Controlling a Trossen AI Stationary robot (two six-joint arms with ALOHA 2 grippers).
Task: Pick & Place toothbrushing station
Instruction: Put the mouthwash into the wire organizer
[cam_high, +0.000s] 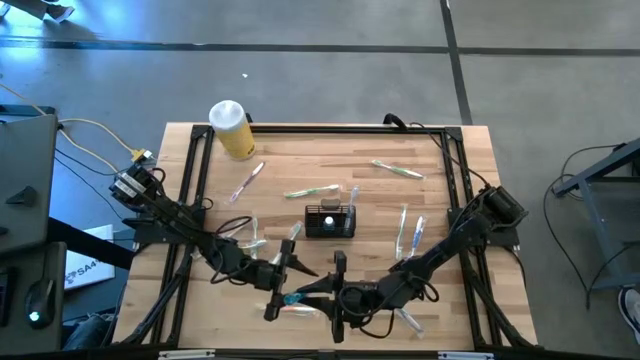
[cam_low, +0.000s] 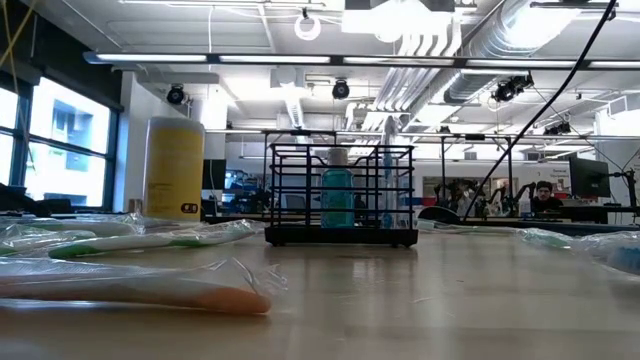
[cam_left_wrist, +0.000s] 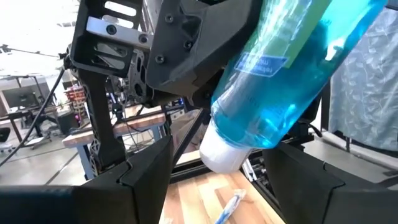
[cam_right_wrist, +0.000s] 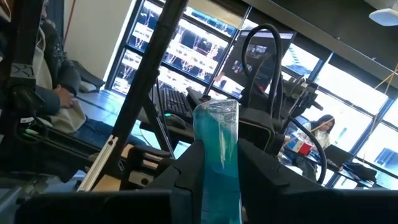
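While right claw (cam_right_wrist: 214, 180) clamps blue bottle (cam_right_wrist: 217, 155), left claw (cam_left_wrist: 214, 180) gapes wide.

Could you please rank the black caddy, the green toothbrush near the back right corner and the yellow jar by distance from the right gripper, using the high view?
From the right gripper, holding a blue bottle:
1. Black caddy, table centre.
2. Green toothbrush, back right.
3. Yellow jar, back left corner.
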